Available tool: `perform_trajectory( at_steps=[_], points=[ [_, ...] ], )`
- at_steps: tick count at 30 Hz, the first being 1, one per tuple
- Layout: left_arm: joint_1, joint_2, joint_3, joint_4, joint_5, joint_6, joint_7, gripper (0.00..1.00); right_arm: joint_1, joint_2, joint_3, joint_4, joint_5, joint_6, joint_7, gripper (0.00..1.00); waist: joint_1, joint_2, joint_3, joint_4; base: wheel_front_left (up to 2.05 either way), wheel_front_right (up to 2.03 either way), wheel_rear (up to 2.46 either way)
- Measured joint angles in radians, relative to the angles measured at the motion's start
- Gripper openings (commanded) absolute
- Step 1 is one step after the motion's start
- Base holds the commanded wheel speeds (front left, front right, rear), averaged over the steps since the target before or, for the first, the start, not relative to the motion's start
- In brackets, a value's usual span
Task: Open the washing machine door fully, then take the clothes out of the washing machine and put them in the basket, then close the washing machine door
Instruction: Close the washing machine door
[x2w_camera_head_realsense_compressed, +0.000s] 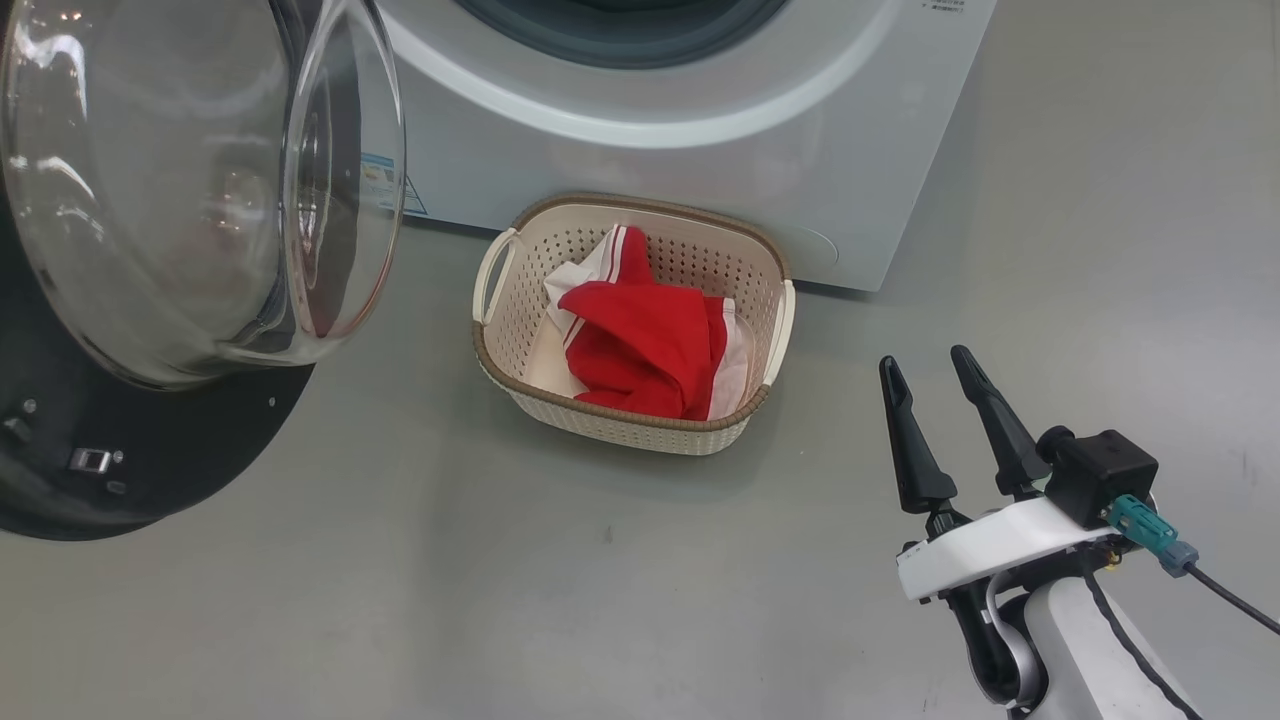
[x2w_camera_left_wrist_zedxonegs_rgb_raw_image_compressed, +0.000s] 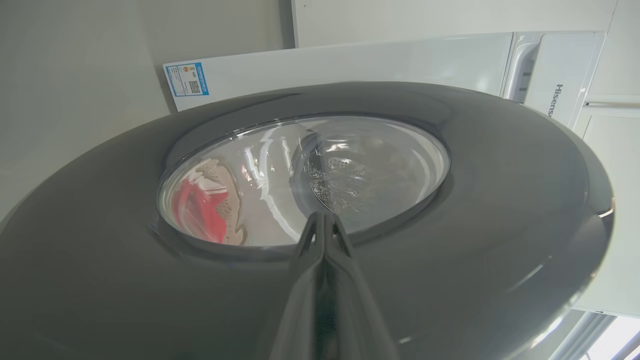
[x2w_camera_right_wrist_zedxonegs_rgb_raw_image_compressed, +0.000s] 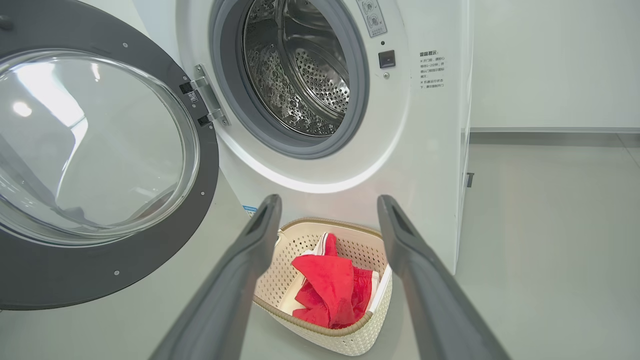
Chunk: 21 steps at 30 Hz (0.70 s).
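Observation:
The washing machine door (x2w_camera_head_realsense_compressed: 170, 250) hangs open at the left, its glass bowl bulging toward me. In the left wrist view my left gripper (x2w_camera_left_wrist_zedxonegs_rgb_raw_image_compressed: 324, 216) is shut, its tips at the outer face of the door (x2w_camera_left_wrist_zedxonegs_rgb_raw_image_compressed: 450, 240) just below the glass; whether they touch it I cannot tell. The red clothes (x2w_camera_head_realsense_compressed: 640, 345) with white trim lie in the cream basket (x2w_camera_head_realsense_compressed: 520, 300) on the floor before the washing machine (x2w_camera_head_realsense_compressed: 800, 150). My right gripper (x2w_camera_head_realsense_compressed: 925, 360) stands open and holds nothing, to the right of the basket. The steel drum (x2w_camera_right_wrist_zedxonegs_rgb_raw_image_compressed: 300, 75) shows no clothes inside.
Grey floor (x2w_camera_head_realsense_compressed: 450, 560) spreads around the basket and under the door. A black cable (x2w_camera_head_realsense_compressed: 1235, 595) trails from my right wrist. A pale wall (x2w_camera_right_wrist_zedxonegs_rgb_raw_image_compressed: 550, 65) and skirting run to the right of the machine.

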Motion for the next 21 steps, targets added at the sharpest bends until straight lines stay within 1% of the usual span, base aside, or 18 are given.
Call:
perform_trajectory(
  at_steps=[5, 9, 16, 21],
  points=[
    [0.02, -0.049, -0.01, -0.047, -0.036, 0.0, 0.033, 0.0, 0.0, 0.002, 0.0, 0.002, 0.0, 0.0, 0.0, 1.0, 0.0, 0.0, -0.009, 0.0, 0.0, 0.0, 0.0],
    [0.041, -0.085, -0.031, -0.09, -0.037, 0.0, 0.058, 0.0, 0.0, 0.003, 0.0, 0.004, 0.001, 0.0, 0.0, 1.0, 0.0, 0.0, -0.015, -0.002, 0.0, 0.0, 0.0],
    [0.083, -0.167, -0.085, -0.167, -0.038, 0.0, 0.102, 0.0, 0.0, 0.008, 0.002, 0.008, 0.002, 0.0, 0.0, 1.0, 0.0, 0.0, -0.023, -0.007, 0.0, 0.0, 0.0],
    [0.136, -0.2, -0.082, -0.212, -0.047, 0.0, 0.11, 0.0, 0.0, 0.015, 0.007, 0.011, 0.003, 0.0, 0.0, 1.0, 0.0, 0.0, -0.027, -0.021, 0.0, 0.0, 0.0]
  ],
)
